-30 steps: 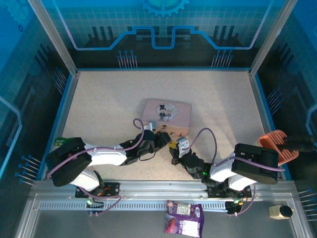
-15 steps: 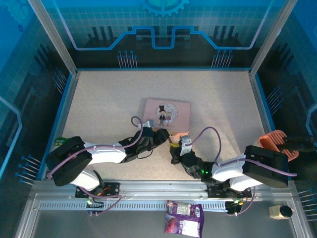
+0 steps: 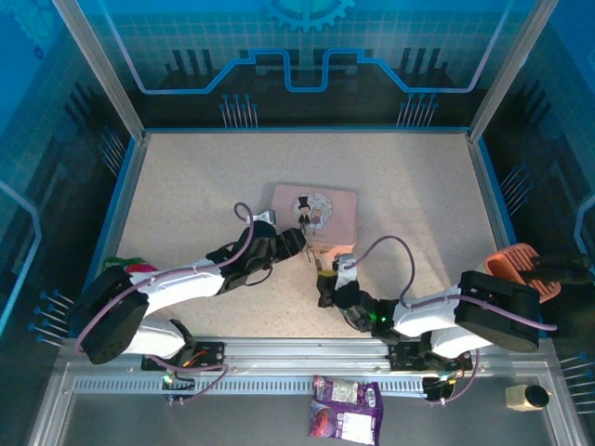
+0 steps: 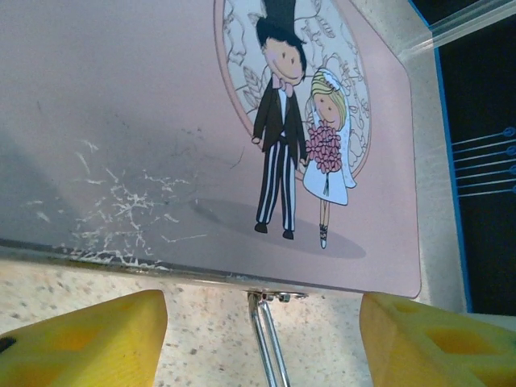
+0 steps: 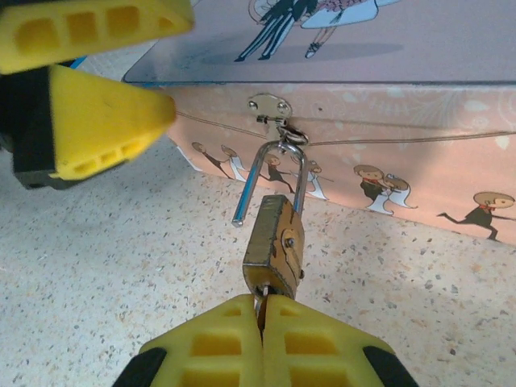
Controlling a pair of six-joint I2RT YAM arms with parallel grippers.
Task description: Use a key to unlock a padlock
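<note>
The padlock [image 5: 274, 242] hangs at the 6 o'clock side of the pink box [image 3: 316, 209], near the middle of the table [image 3: 186, 177]. Seen from the right wrist, its long axis runs nearly straight from 12 to 6 o'clock, leaning a little: the shackle [image 5: 300, 181] points to 12 and the keyhole end points down to 6. The body is small, brass-coloured and scuffed, with a rivet on its side. The thin silver U of the shackle stands open. One leg goes into the body, while the free leg ends in the air at about 11 o'clock from it. The bend of the U is hooked through the ring of the box's clasp [image 5: 274, 109]. The right claw [image 5: 263, 322] is clenched at the padlock's lower end, its yellow pads pressed together on the key [image 5: 260, 300]. Only a sliver of the key shows between the pads and the body. The left claw [image 4: 264, 310] is released, with its pads well apart. It sits at about 10 o'clock from the padlock, just beside the box's near edge, touching neither. In its own view the shackle runs down toward 6 between the pads.
</note>
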